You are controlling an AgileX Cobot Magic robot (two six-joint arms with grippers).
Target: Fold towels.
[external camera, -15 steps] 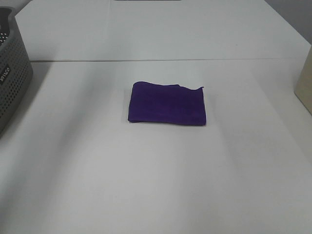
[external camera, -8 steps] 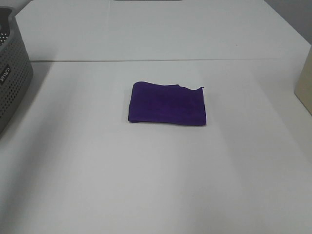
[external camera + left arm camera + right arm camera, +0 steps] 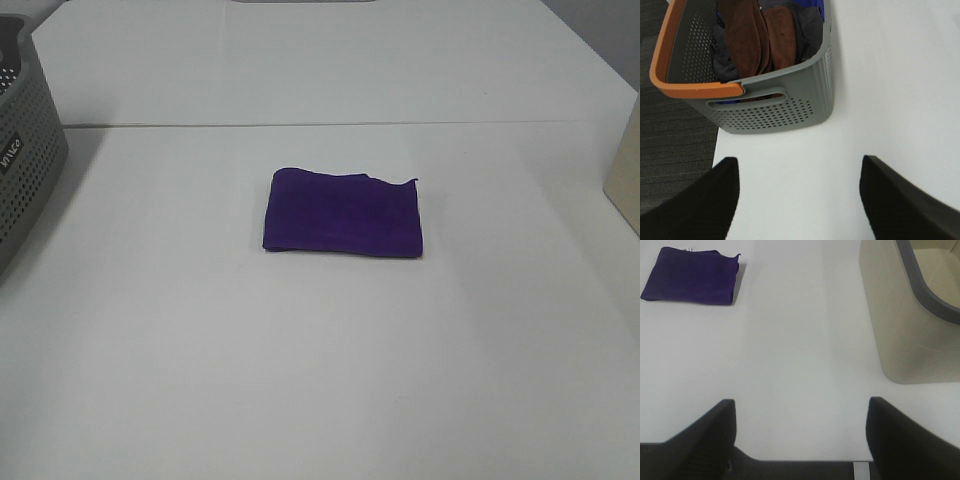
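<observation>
White desk point(image 3: 300, 380) fills the high view, and near its middle we see a folded purple towel point(image 3: 342, 213) lying flat. At the left edge stands a grey perforated basket point(image 3: 775, 107) with an orange handle point(image 3: 670, 75), holding brown cloths point(image 3: 760, 37). At the right edge sits a beige bin point(image 3: 905, 325). We keep the left pincer point(image 3: 799, 200) and right pincer point(image 3: 800, 440) both spread apart, gripping nothing.

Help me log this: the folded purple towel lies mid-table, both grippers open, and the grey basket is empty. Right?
Not quite. The left wrist view shows the grey basket holding brown and dark cloths. The purple towel does lie mid-table, with left gripper and right gripper open.
</observation>
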